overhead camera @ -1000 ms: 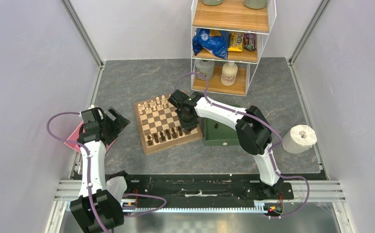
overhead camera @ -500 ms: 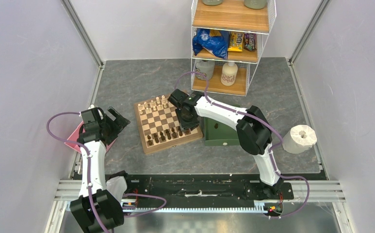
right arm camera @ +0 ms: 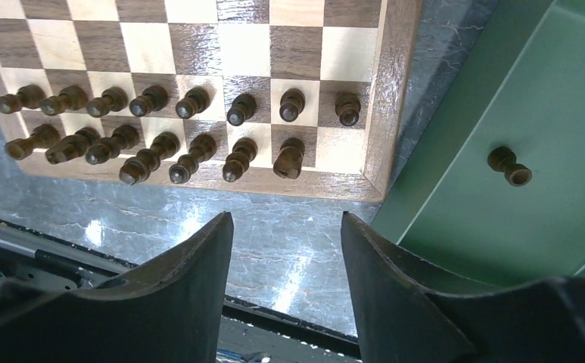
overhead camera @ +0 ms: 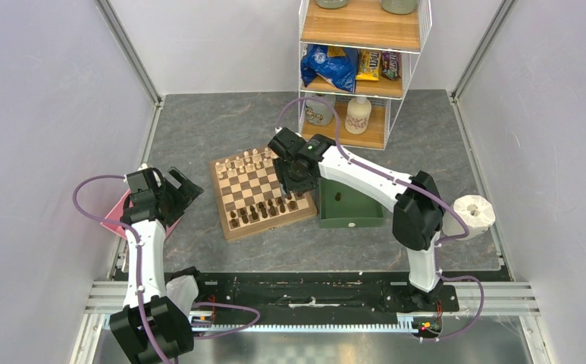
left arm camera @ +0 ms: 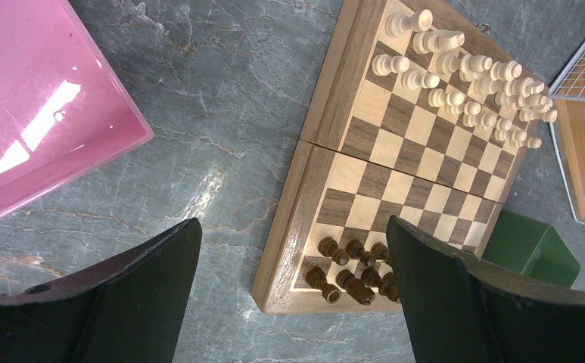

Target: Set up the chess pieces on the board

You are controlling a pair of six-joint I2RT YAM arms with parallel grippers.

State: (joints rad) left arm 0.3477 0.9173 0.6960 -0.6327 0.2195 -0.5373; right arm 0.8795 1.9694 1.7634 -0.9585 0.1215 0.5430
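Observation:
The board lies mid-table. Dark-brown chess pieces stand in two rows along its near edge, also in the right wrist view and the left wrist view. The back-row corner square nearest the tray is bare. One dark piece stands upright in the green tray. My right gripper hovers open and empty over the board's right near corner. My left gripper is open and empty, left of the board.
Cream pieces fill the board's far rows. The green tray touches the board's right side. A pink tray lies under the left arm. A wire shelf rack stands behind. A paper roll sits far right.
The right arm's elbow has swung to the right, uncovering more of the green tray, and its gripper has risen over the board's right edge. The left arm has not moved.

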